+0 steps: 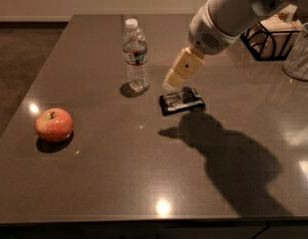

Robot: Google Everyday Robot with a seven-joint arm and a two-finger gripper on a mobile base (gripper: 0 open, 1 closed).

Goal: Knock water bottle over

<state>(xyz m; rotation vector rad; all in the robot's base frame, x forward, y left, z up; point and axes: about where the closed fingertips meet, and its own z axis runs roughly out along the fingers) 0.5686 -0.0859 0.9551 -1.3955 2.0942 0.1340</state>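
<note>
gripper (pixel 170 80) just right of upright water bottle (pixel 135 54) | jaws open, empty | set low for sideways shove

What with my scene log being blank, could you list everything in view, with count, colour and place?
water bottle: one, clear with white cap and dark label, upright at centre-left of the table
apple: one, red, near the left edge
snack packet: one, black, lying flat right of the bottle
wire rack: one, black, far right corner
glass: one, clear, at the right edge
table: one, grey-brown, glossy, fills the view
arm: one, white, reaching in from the upper right
gripper: one, cream, just right of the bottle, apart from it, over the packet's far left corner
</note>
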